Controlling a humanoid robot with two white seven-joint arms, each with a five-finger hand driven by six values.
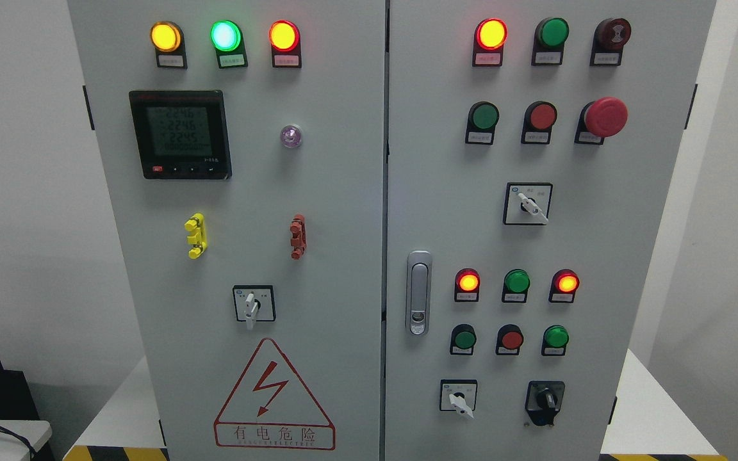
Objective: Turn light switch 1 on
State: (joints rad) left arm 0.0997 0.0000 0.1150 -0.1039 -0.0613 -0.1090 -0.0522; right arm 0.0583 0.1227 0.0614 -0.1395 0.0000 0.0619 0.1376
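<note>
1. Grey metal two-door electrical cabinet (343, 192), filling the view.
2. White rotary light switch (253, 305) on the left door, at 8 o'clock from centre, above the red warning triangle (273, 397).
3. Neither hand visible; state cannot be told.

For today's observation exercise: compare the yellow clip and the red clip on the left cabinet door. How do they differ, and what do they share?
The yellow clip is bright yellow; the red clip is dull red. The yellow clip sits left, below the black digital meter; the red clip sits right, below the small violet lamp. The yellow clip looks slightly wider than the red clip. Both stand vertically at about the same height on the left door, above the selector switch.
</note>
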